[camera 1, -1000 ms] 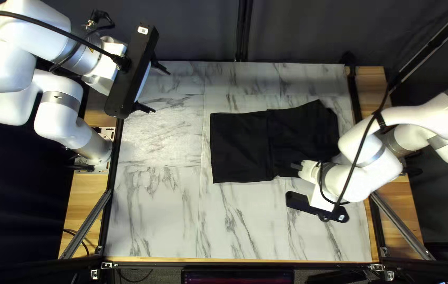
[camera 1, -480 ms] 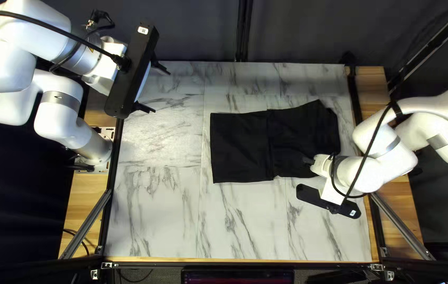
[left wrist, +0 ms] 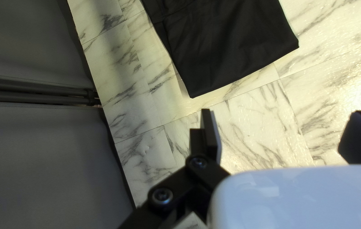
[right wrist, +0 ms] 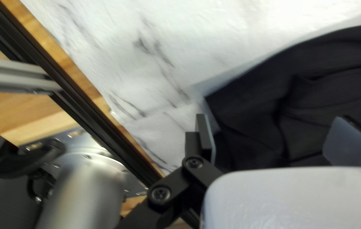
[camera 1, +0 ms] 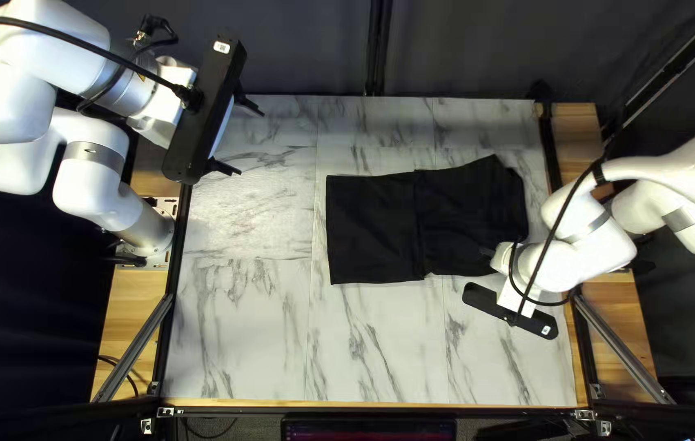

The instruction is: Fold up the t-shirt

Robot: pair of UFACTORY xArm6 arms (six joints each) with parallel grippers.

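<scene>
White marble-patterned tiles, veined in grey, covered the table (camera 1: 364, 351) beneath both of my grippers. Past the left gripper (camera 1: 249, 140), a dark curtain (camera 1: 282, 49) hung behind the far edge, with a black pole (camera 1: 376, 49) upright against it. Bare wood (camera 1: 596, 314) ran along the table's side near the right gripper (camera 1: 488, 251), and a grey metal strut (camera 1: 625, 351) slanted over it. Well apart from both grippers, a screen (camera 1: 368, 429) sat just beyond the near edge.

The black t-shirt (camera 1: 372, 229) lay partly under the right gripper and well apart from the left one. From above it showed nearly whole, with an edge running across its middle between its 2 halves. The left wrist view caught only part of it, ahead of the fingers, with 2 corners on the tiles. That gripper was open, its 2 fingers wide apart over the table, holding nothing.

The right wrist view gave what the others did not: soft creases in the cloth around the gripper, and a shiny metal arm base (right wrist: 83, 186) off to its side. The right gripper was open too, 1 finger beside the shirt's border and the other over the fabric; whether either touched it, I cannot tell.
</scene>
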